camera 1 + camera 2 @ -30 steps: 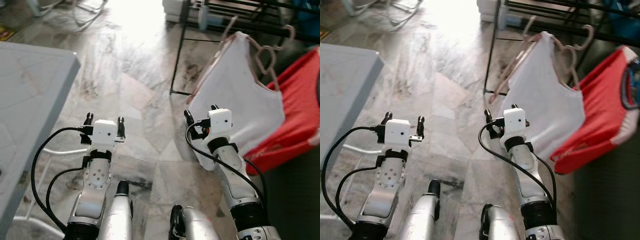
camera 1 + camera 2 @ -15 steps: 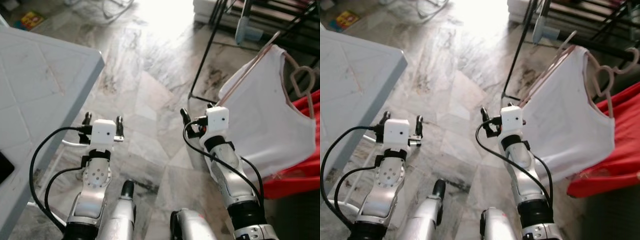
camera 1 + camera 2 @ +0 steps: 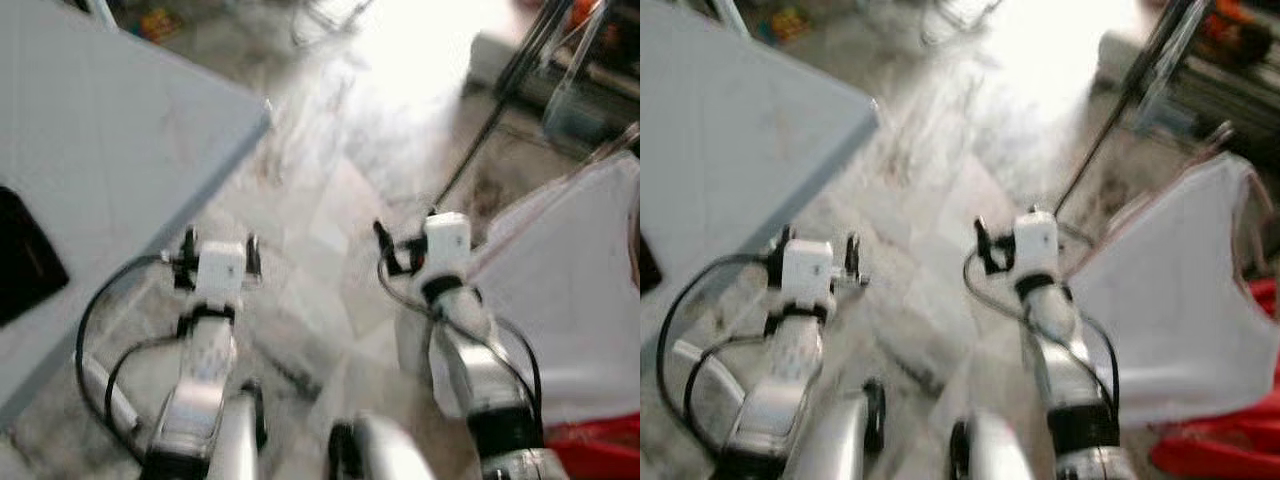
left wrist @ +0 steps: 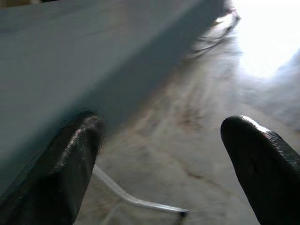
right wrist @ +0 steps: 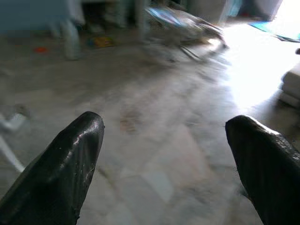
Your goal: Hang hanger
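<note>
A white shirt [image 3: 570,300] hangs on a pale pink hanger [image 3: 585,168] at the right, blurred, beside a black clothes rack leg [image 3: 490,115]. A red garment [image 3: 595,450] shows below it at the right edge. My right gripper [image 3: 405,235] is open and empty, held over the floor just left of the white shirt. In the right wrist view its fingers [image 5: 70,159] frame bare marble floor. My left gripper [image 3: 220,243] is open and empty, close to the edge of the grey table [image 3: 110,150]. The left wrist view has the fingers [image 4: 70,159] spread wide before that table's side.
The grey table takes up the left, with a black flat object [image 3: 25,255] on it. A white tube [image 4: 140,201] lies on the floor under the table. Marble floor [image 3: 330,220] runs ahead into bright glare. Clutter sits at the far wall.
The whole picture has shifted and blurred: the camera is turning, so the table looms larger on the left and the rack and garments slide right. Both arms keep their pose.
</note>
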### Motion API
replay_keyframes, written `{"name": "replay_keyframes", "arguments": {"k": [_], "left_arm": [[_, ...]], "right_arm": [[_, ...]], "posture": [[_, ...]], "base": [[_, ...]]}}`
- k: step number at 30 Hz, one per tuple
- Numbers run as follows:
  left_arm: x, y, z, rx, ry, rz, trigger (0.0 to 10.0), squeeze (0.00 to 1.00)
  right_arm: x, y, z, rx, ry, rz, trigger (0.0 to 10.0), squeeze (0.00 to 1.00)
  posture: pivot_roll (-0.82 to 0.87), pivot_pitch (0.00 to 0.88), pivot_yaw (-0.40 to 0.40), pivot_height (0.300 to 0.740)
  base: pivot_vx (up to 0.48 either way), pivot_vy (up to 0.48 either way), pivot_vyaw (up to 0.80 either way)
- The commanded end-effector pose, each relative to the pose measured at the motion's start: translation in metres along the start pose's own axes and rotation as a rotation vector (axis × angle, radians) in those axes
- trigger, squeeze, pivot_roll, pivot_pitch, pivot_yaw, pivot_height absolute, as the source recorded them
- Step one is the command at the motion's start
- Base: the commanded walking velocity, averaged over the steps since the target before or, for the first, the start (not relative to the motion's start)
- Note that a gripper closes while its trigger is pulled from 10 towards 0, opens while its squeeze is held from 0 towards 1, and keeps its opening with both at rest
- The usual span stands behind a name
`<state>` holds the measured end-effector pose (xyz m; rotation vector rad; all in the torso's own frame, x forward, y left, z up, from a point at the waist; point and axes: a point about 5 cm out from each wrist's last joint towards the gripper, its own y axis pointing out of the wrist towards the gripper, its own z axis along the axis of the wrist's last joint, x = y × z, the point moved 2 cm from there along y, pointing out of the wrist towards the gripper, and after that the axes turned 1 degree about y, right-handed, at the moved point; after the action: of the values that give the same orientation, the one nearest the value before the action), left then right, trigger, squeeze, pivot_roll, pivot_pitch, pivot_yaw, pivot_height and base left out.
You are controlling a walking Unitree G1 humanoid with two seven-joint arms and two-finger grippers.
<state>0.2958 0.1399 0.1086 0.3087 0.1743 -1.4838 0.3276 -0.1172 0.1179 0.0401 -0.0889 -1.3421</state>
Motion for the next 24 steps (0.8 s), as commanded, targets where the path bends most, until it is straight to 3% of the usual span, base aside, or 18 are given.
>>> {"name": "replay_keyframes", "arguments": {"k": [1, 19, 24], "left_arm": [[0.002, -0.004, -0.004, -0.018, -0.012, 0.007, 10.0, 0.0], [-0.004, 0.0, 0.006, -0.001, -0.048, 0.026, 10.0, 0.0], [-0.002, 0.001, 0.003, -0.015, -0.04, 0.017, 10.0, 0.0]], "right_arm": [[0.005, -0.004, -0.006, -0.023, -0.004, -0.014, 10.0, 0.0], [0.006, -0.004, -0.006, -0.022, -0.009, -0.011, 10.0, 0.0], [0.004, -0.002, -0.005, -0.017, 0.001, -0.007, 10.0, 0.0]], "posture": [[0.02, 0.297, -0.081, 0.74], [0.03, 0.301, -0.082, 0.74], [0.03, 0.3, -0.083, 0.74]], "base": [[0.0, 0.0, 0.8], [0.0, 0.0, 0.8], [0.0, 0.102, 0.31]]}}
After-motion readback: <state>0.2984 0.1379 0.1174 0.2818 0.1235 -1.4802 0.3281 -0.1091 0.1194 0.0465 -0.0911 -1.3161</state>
